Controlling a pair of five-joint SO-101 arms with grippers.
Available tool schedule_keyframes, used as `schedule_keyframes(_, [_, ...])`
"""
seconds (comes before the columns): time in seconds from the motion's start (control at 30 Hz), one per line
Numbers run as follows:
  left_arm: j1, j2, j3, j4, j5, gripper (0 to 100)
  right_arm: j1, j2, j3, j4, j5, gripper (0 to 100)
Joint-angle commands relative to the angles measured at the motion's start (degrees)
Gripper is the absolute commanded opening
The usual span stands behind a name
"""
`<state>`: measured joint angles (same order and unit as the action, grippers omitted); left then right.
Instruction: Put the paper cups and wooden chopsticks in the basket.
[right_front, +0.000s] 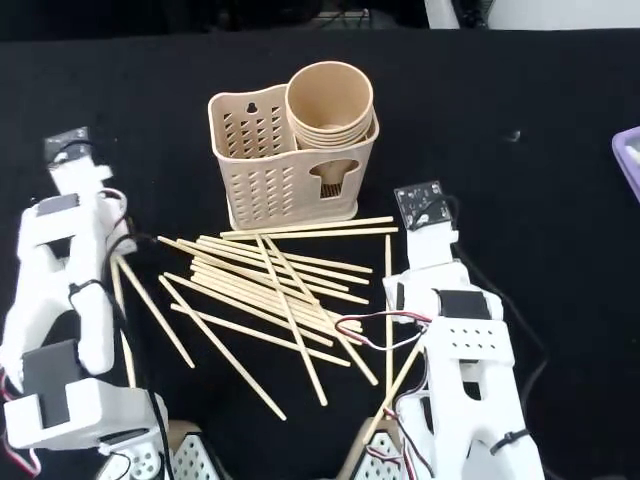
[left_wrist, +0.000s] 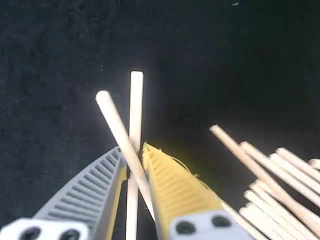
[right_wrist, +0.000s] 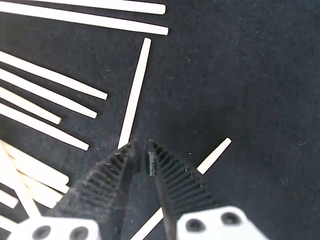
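A: High view first. Where's the basket?
B: The basket stands upright at the far middle of the black cloth. The paper cups are stacked in the cmpt on the right arm's side, w/ the top rim above the basket wall. What's in the other cmpt can't be told.
A: And the chopsticks?
B: The chopsticks lie loose in a crossed heap in front of the basket, btw the two arms. Two lie side by side just at its foot. A few sit by the left arm, and one runs alongside the right arm. A purple thing sits at the cloth's edge, well apart.
A: Left wrist view?
B: The left gripper, one finger grey and one yellow, is clamped on two chopsticks that cross btw its jaws, ends sticking out past the tips. More chopstick ends lie nearby on the cloth.
A: Right wrist view?
B: The right gripper has its jaws nearly together, w/ a thin gap and nothing in it. One chopstick's end sits just beside one tip, and another chopstick passes under the other finger.
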<state>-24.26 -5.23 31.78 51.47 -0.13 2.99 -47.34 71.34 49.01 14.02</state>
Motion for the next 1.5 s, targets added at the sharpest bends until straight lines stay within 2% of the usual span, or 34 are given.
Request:
schedule_keyframes(0.0, [-1.1, -0.26, -1.1, 0.35, -2.02, 4, -0.7, -1.36, -0.22, -1.14, 0.0, 4.0])
schedule_keyframes(0.17, [-1.19, 1.41, 1.54, 0.35, -1.67, 18, -0.7, -1.36, -0.22, -1.14, 0.0, 4.0])
schedule_keyframes(0.53, [-1.27, 10.73, 0.66, 0.35, -2.02, 19, -0.7, -1.36, -0.13, -1.14, 0.0, 4.0])
schedule_keyframes(0.6, [-1.71, 10.81, -0.75, 0.88, -2.02, 15, -0.7, -1.36, -0.13, -1.14, 0.0, 4.0])
schedule_keyframes(0.7, [-1.54, 10.81, -2.15, 0.88, -2.02, 2, -0.7, -1.36, -0.13, -1.14, 0.0, 4.0])
schedule_keyframes(0.77, [-1.1, 10.81, -2.77, 0.88, -2.02, 4, -0.7, -1.45, -0.13, -1.14, 0.0, 4.0])
schedule_keyframes(1.33, [-0.48, 11.43, -17.63, 0.53, -2.2, 3, -0.7, -1.36, -0.13, -1.14, 0.0, 4.0])
schedule_keyframes(1.47, [2.33, 11.43, -15.08, 0.79, -10.99, 4, -0.7, -1.36, -0.13, -1.14, 0.0, 4.0])
